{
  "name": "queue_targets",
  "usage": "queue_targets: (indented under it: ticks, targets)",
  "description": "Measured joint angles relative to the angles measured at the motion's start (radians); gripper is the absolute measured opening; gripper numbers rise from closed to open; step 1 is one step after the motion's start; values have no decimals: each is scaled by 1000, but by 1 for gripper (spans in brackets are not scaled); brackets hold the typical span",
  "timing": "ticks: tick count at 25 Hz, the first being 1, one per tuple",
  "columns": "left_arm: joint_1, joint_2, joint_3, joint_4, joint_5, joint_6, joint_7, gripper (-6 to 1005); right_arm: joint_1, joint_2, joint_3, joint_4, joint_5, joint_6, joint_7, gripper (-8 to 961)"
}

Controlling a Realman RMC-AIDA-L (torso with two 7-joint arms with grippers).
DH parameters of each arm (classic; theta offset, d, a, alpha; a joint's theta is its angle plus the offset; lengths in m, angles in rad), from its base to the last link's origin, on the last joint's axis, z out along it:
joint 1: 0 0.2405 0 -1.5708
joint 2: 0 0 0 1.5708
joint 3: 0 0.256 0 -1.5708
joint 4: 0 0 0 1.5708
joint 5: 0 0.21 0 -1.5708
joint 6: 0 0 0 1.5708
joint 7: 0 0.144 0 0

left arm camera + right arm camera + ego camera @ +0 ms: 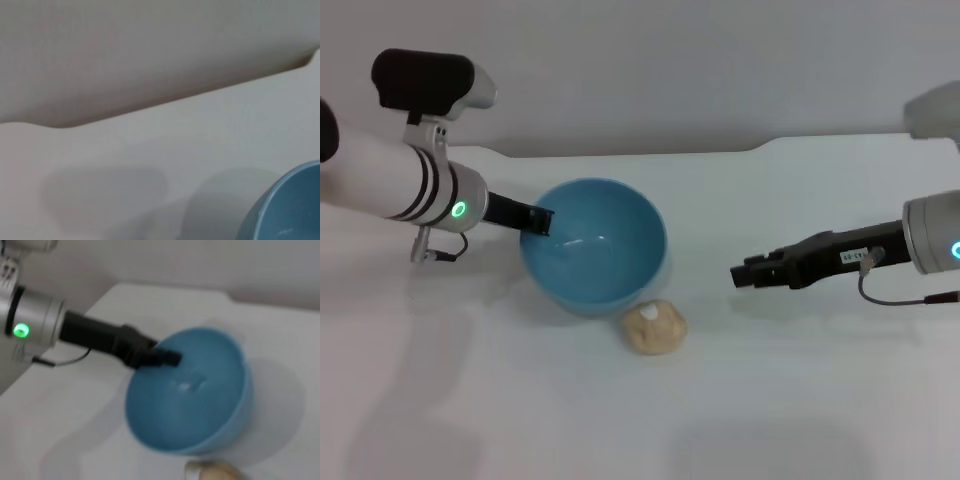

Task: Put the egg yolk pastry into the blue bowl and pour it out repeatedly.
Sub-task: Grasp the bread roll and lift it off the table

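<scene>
I see the egg yolk pastry (655, 327) lying on the white table (800, 400), out of the bowl, its small white spot turned up; from the right wrist camera only its top edge (214, 471) shows. It sits just beside the blue bowl (593, 244), against the bowl's near side, and I cannot tell whether the two actually touch. The bowl is tipped, its mouth turned up and toward the pastry, nothing inside it that I can make out. My left gripper (536, 220) is at the bowl's left rim, its dark fingers pinched on the rim, one finger reaching inside the bowl as the right wrist camera shows (167, 357). The left wrist camera gives me only a slice of the bowl's rim (287, 205) and bare tabletop. My right gripper (742, 274) hangs over the table well to the right of the pastry and bowl, pointing toward them, holding nothing; its jaws look close together, but I cannot tell for sure whether they are pressed shut.
</scene>
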Motion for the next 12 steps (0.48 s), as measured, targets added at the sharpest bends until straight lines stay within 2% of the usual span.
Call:
queue_targets:
  ticks: [2,5,9,12]
  targets:
    - [-7,-9,-23,-23,44,-35,-25,20,34,-8,0,-4,-69,-42,57,266]
    - [-5,-19,-39,-50,63,-54,-26,20,51,-8,0,-5,-117,-47,78,265]
    - [12,-37,-46,-114,79,-68,-28,22,67,10,0,-8,-194,-39,94,265]
    - [15,-43,-46,-140,81,-72,-29,23,72,32,-1,-11,-228,-18,94,265]
